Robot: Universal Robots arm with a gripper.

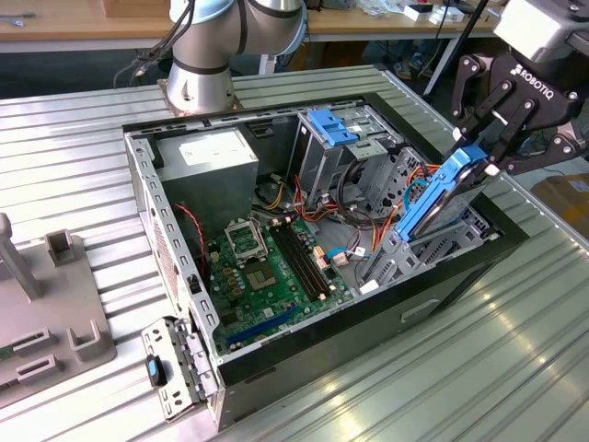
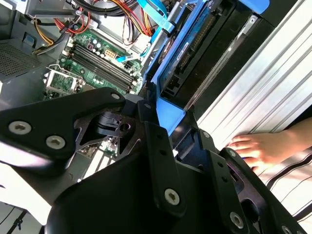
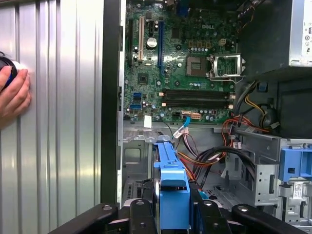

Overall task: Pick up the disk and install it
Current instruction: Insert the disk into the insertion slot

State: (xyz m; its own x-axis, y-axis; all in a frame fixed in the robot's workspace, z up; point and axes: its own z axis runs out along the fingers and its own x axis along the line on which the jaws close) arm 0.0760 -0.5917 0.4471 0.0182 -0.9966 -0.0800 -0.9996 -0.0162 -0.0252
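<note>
The disk, a dark slab in a bright blue frame, stands tilted on edge at the exterior view's right. Its lower end reaches into the metal drive bay at the near right corner of the open computer case. My gripper is shut on the disk's upper end. In the first wrist view the blue frame runs between my black fingers and points down into the bay. The second wrist view shows the disk edge-on beyond my gripper.
The motherboard lies on the case floor with orange and red cables beside the bay. A lighter blue latch tops the rear cage. A person's hand rests on the ribbed table beside the case. A grey fixture stands at the exterior view's left.
</note>
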